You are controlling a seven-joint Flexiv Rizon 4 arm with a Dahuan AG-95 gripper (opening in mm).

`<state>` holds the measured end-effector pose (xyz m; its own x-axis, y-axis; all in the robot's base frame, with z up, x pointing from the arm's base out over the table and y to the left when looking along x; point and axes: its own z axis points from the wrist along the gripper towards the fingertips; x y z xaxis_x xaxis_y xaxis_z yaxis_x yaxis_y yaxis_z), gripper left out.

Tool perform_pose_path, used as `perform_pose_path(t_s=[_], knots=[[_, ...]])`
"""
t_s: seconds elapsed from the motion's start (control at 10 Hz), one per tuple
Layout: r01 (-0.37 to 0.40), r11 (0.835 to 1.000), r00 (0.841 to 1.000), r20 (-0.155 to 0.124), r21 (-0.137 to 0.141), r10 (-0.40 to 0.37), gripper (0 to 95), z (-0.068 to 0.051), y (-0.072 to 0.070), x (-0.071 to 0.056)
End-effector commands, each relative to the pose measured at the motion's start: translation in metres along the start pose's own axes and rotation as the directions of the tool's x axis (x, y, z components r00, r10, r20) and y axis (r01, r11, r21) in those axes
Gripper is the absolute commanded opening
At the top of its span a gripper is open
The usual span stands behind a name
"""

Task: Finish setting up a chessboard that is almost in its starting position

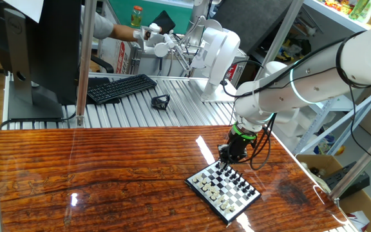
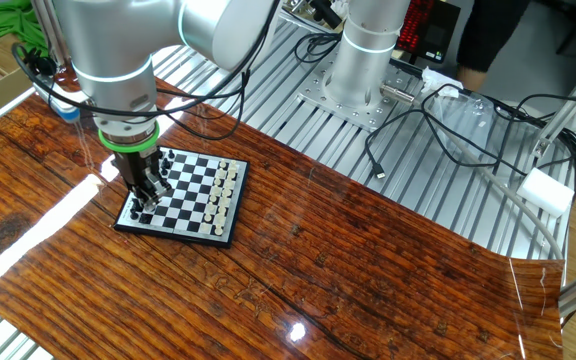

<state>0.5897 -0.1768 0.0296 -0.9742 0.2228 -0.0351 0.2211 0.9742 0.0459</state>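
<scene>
The chessboard (image 1: 206,202) (image 2: 194,190) is a small black-and-white checkered board lying on the wooden table, with rows of tiny white and black pieces along two opposite sides. My gripper (image 1: 225,160) (image 2: 146,204) points straight down over the side with the black pieces. Its fingertips are low, among that row. The fingers stand close together and shut. The pieces are too small to tell whether one sits between them.
Behind the wooden table, on the slatted metal bench, are a black keyboard (image 1: 121,87), a small black object (image 1: 160,101) and a monitor (image 1: 40,51). A second white robot (image 1: 218,55) stands there. Loose cables (image 2: 438,120) lie beside my arm's base plate (image 2: 353,95).
</scene>
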Motion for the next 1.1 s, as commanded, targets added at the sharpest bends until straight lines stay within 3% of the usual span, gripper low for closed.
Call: perform_pose_path(t_s=[0.1, 0.8, 0.9, 1.1], knots=[[-0.005, 1.000, 1.000, -0.003, 0.000, 0.005, 0.0, 0.0003, 0.0004, 0.0000], [-0.001, 1.000, 1.000, -0.003, 0.005, 0.001, 0.0, 0.0008, 0.0004, 0.0000], [0.000, 1.000, 1.000, -0.003, 0.005, 0.000, 19.0, 0.0008, 0.0004, 0.0000], [-0.002, 1.000, 1.000, -0.003, 0.005, 0.002, 19.0, 0.0008, 0.0004, 0.0000]])
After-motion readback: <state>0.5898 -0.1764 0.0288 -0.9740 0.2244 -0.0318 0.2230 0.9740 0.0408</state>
